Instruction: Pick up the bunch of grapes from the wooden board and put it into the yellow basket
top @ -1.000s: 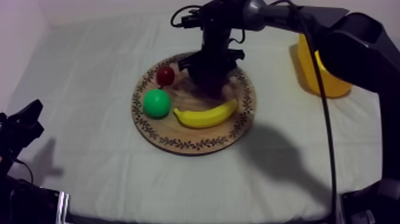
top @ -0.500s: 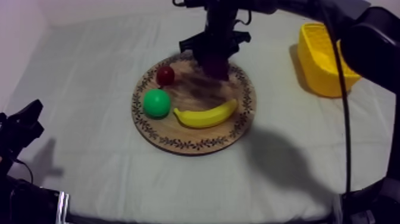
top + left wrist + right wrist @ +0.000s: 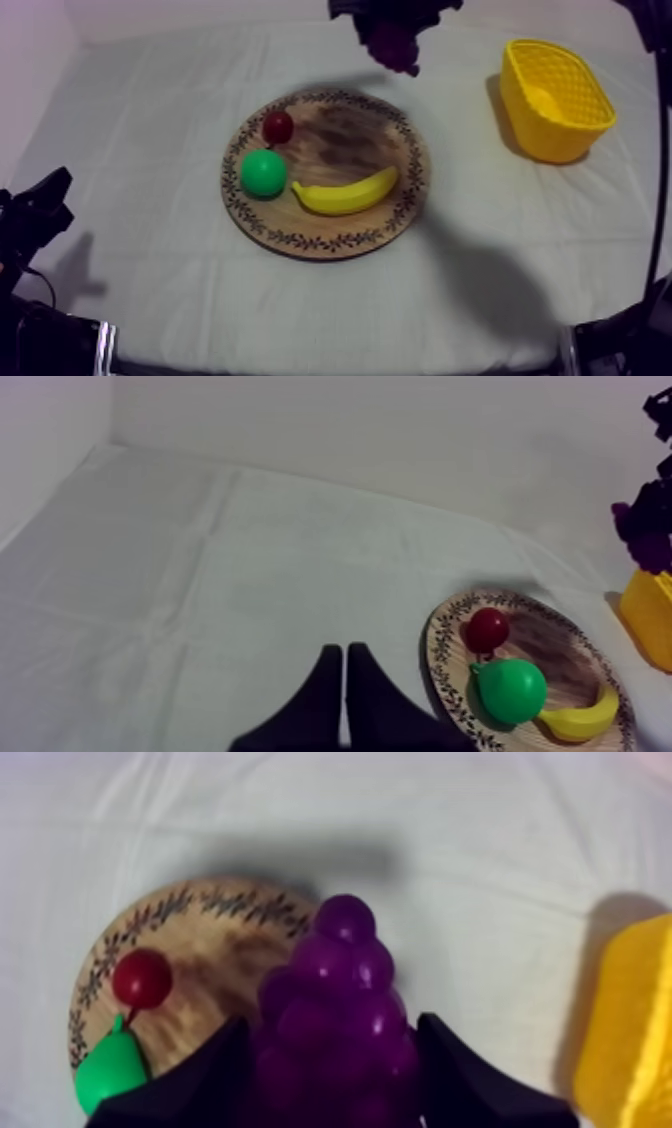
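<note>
Purple and clear of the wood, the bunch of grapes hangs pinched between the two fingers of my right gripper. A second ago that gripper was down on the wooden board with the bunch under it. Half a second ago it had begun to rise. Now it is high above the board's far rim, and the spot where the bunch lay is bare wood. So the pick is done and the carry has begun.

The yellow basket stands well apart to one side of the gripper, with open cloth between. I judge that what remains is to travel across and release over its mouth.

Beneath the gripper and to its other side, the small red fruit, the pear and the banana lie on the board as before. My left gripper rests apart from the board, its fingers pressed together on nothing.
</note>
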Robot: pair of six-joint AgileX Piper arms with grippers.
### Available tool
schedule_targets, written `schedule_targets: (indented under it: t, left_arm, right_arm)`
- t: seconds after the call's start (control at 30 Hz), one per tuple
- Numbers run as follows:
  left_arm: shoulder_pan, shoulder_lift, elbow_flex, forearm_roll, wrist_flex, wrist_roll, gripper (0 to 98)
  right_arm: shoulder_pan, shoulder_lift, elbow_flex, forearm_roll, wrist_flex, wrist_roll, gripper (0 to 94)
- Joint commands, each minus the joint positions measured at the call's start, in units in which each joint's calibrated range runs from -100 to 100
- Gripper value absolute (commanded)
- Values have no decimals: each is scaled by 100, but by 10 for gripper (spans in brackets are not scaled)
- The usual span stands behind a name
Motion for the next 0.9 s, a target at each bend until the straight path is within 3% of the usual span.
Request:
schedule_targets:
  t: [0.0, 0.87]
  left_arm:
    - [-2, 0, -2, 1, 0, 0, 1]
    - [-2, 0, -2, 1, 0, 0, 1]
  right_arm:
    - [88, -187, 12, 78, 11, 28, 190]
    - [1804, -740, 416, 755, -322, 531, 176]
